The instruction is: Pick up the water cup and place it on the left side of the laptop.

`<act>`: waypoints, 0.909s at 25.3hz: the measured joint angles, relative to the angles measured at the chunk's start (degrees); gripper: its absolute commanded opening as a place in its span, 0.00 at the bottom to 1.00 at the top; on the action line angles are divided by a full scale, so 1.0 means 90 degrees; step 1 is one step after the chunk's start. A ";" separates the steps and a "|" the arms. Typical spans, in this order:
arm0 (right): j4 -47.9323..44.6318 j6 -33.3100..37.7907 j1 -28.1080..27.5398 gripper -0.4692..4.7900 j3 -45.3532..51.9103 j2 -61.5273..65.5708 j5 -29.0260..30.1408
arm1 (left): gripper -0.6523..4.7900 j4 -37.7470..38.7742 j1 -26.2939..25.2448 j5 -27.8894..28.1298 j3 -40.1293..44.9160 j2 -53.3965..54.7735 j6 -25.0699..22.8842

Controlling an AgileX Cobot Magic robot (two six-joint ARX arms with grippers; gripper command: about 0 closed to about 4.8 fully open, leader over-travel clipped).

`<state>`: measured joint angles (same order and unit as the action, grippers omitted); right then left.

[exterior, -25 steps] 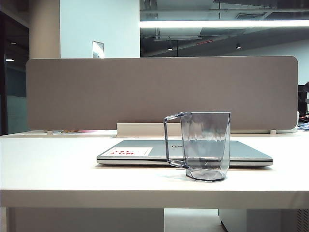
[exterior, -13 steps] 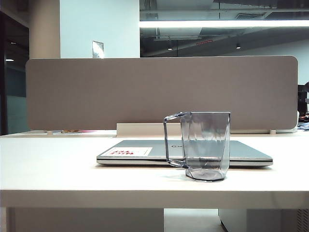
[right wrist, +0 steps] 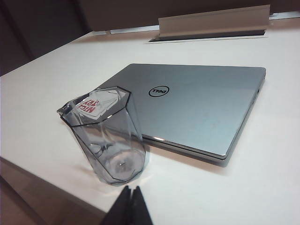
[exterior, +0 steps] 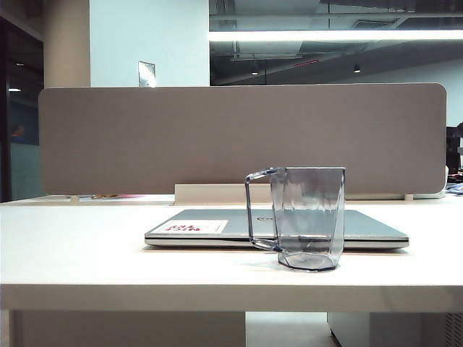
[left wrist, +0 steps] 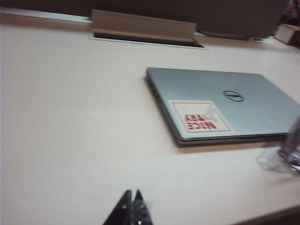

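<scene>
Nothing on the white desk (exterior: 79, 253) has shifted since a second ago. Open desktop lies left of the closed, thin silver-grey laptop (exterior: 217, 225). The transparent grey-tinted plastic water cup (exterior: 307, 217) stands upright before the laptop's right half, handle pointing left. A grey partition (exterior: 145, 137) backs the desk. Left gripper (left wrist: 131, 199) and right gripper (right wrist: 131, 192) hover near the front edge, tips pressed together, empty.

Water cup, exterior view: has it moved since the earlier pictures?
No. The transparent grey-tinted plastic water cup stands at the same spot before the closed silver-grey laptop.
</scene>
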<state>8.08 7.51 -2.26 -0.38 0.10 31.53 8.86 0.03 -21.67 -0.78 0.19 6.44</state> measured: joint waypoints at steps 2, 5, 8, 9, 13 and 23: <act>0.0000 0.0000 0.0000 0.09 0.0000 -0.0002 0.0000 | 0.11 0.0070 0.0002 -0.0204 -0.0080 0.0000 0.0134; 0.0000 0.0000 0.0000 0.09 0.0000 -0.0002 0.0000 | 0.11 0.0061 0.0226 -0.0282 -0.0605 0.0005 0.0481; 0.0000 -0.0002 0.0002 0.09 0.0000 -0.0002 0.0000 | 0.11 -0.0007 0.0534 -0.0160 -0.1093 0.0221 0.0549; 0.0000 0.0000 0.0002 0.09 0.0000 -0.0002 0.0000 | 0.11 -0.0010 0.0636 -0.0117 -0.1256 0.0374 0.0554; 0.0000 0.0000 0.0002 0.09 0.0000 -0.0002 0.0000 | 0.11 -0.0010 0.0758 -0.0036 -0.1734 0.1054 0.0556; 0.0000 0.0000 0.0002 0.09 0.0000 -0.0002 -0.0007 | 0.11 -0.1073 0.0767 -0.0355 -0.2166 0.2414 0.1367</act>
<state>8.08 7.51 -2.24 -0.38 0.08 31.46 -0.80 6.94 -24.86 -20.27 21.91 18.74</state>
